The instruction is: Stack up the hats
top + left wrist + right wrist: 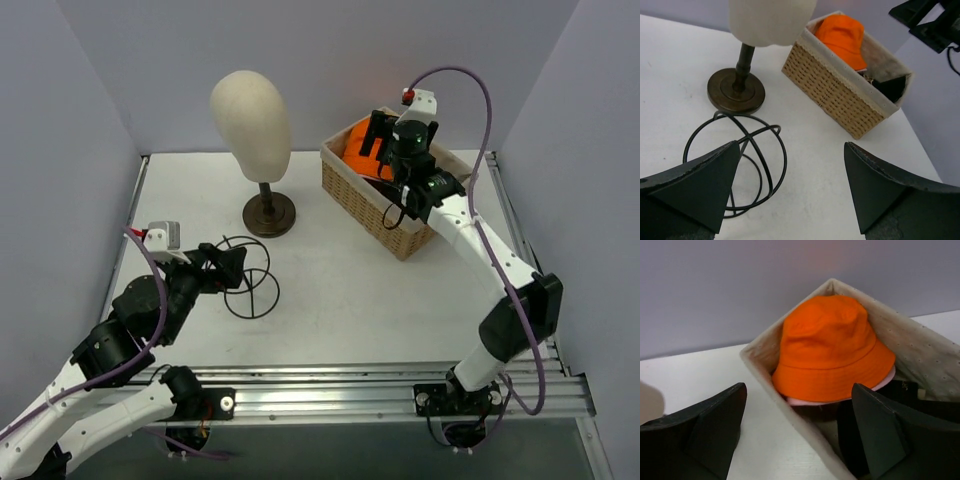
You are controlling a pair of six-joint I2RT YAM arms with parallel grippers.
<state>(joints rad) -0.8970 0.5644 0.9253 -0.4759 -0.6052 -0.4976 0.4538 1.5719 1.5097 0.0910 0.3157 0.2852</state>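
Right wrist only: pink hat under orange hat; left gripper, right gripper spread.

White arms, black joints, purple cables

Left gripper: lower left of frame, arm folded low, jaws spread wide. Right gripper: upper right, arm stretched forward, jaws likewise spread.

White table bears mannequin stand, wicker basket, wire sphere.
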